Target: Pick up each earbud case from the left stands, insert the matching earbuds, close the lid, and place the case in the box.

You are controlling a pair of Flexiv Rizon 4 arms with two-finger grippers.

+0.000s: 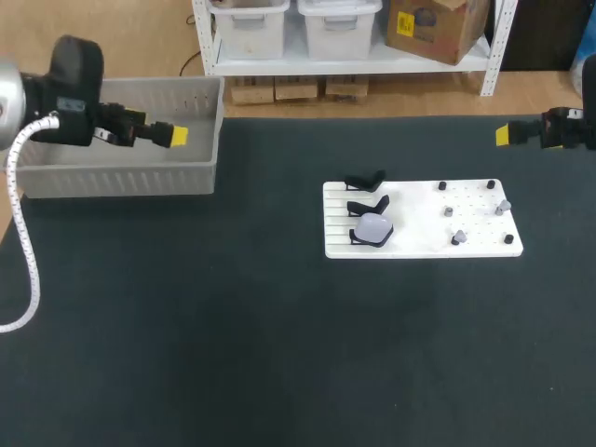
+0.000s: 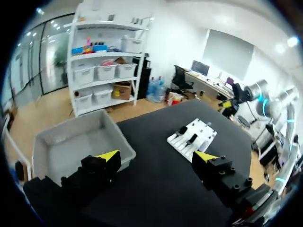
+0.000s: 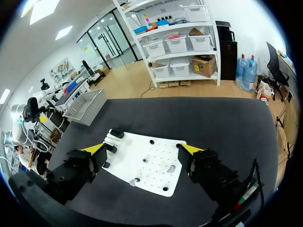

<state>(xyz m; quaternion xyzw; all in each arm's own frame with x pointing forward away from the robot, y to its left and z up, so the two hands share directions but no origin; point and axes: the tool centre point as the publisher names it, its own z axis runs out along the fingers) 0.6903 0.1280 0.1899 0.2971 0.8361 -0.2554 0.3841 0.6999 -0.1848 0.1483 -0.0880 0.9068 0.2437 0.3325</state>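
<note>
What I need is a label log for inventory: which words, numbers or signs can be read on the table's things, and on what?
None can be read.
Board: plain white, no print shows.
Case: no marking shows.
Stands: plain black, no print shows.
Box: no label shows on its walls.

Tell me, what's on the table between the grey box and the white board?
Nothing. The head view shows only bare black table between box and board.

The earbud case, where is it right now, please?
Head view: the earbud case sits on the nearest stand at the left end of the white board.
</note>
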